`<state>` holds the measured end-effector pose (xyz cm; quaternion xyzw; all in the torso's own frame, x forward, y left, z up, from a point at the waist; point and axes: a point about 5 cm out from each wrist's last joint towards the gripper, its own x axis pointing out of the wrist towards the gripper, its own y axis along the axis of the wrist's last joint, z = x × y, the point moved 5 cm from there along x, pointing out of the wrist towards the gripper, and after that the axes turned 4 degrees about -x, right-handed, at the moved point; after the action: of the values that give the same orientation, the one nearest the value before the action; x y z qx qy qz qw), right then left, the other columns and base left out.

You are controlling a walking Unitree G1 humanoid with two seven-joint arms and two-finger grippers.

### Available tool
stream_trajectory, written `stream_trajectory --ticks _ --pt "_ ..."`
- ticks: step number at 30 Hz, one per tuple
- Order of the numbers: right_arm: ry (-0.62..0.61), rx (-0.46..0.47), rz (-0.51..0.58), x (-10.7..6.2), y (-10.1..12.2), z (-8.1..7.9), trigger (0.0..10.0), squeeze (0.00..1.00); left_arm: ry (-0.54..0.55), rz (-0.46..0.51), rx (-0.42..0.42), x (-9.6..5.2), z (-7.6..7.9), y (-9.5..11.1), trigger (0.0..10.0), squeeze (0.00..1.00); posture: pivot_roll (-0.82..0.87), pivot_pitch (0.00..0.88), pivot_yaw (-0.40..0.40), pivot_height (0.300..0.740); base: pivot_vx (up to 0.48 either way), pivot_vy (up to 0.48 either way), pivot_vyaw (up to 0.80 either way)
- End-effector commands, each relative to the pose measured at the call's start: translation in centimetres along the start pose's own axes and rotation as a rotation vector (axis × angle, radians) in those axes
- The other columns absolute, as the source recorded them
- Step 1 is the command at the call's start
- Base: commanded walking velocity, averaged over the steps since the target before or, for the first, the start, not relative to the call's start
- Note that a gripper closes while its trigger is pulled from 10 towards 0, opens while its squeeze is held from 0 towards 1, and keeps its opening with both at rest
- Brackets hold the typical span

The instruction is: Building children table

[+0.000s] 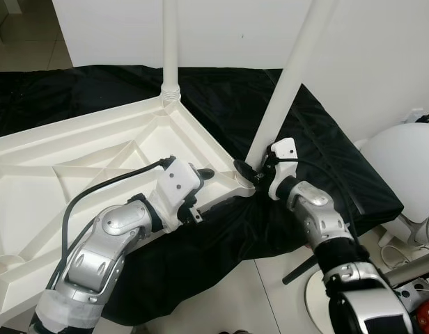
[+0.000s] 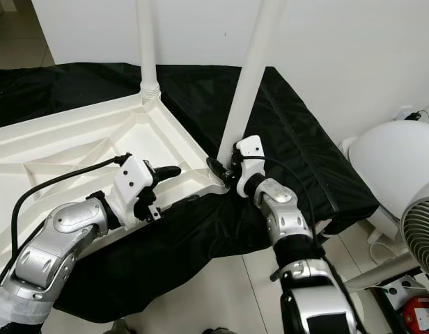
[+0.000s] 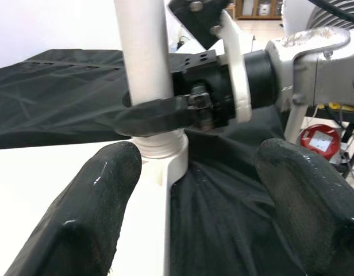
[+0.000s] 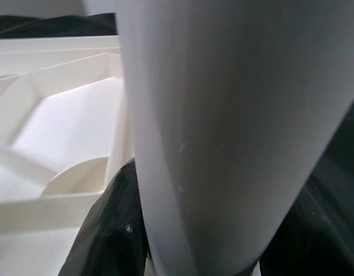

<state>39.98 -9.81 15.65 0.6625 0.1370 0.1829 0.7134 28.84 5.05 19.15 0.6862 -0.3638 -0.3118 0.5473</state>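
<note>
Here we clench our right pincer (image 1: 251, 172) around the leaning leg (image 1: 287, 83) at the upturned tabletop (image 1: 75, 167) corner, left pincer (image 3: 191, 190) released nearby — tilted so, its thread might cross and jam.

One white ribbed plastic tabletop (image 1: 75, 160), upside down, on one black cloth sheet (image 1: 319, 146). Two white round plastic legs: one (image 1: 170, 49) at the far corner, one (image 1: 287, 83) at the near corner. Two black-fingered grippers: left (image 1: 200, 182), right (image 1: 248, 171).
</note>
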Motion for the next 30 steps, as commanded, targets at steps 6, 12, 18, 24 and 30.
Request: stream_trajectory --ticks 6,12,18,24,30 --pt "-0.327 0.104 -0.097 -1.0 -2.4 -0.1 10.0 0.00 0.019 -0.005 -0.006 0.1 0.2 -0.1 10.0 0.00 0.13 0.087 -0.084 0.740 0.000 0.000 0.00" --pt "-0.425 0.155 -0.076 -1.1 -2.0 -1.4 10.0 0.00 0.015 -0.003 -0.009 0.2 0.2 -0.1 10.0 0.00 0.13 0.086 -0.081 0.740 0.000 0.000 0.00" --pt "-0.409 0.157 0.003 -1.0 0.0 -2.0 10.0 1.00 0.014 0.000 -0.008 0.4 0.2 0.0 10.0 0.00 0.12 0.084 -0.078 0.740 0.000 0.000 0.00" --pt "-0.380 0.146 0.075 -1.4 1.5 -1.1 10.0 1.00 0.017 0.003 -0.006 0.5 0.0 0.1 10.0 0.00 0.12 0.088 -0.081 0.740 0.000 0.000 0.00" --pt "-0.360 0.126 0.089 -1.7 1.8 -0.4 10.0 1.00 0.022 0.004 -0.003 0.4 -0.1 0.1 10.0 0.00 0.12 0.090 -0.084 0.740 0.000 0.000 0.00"
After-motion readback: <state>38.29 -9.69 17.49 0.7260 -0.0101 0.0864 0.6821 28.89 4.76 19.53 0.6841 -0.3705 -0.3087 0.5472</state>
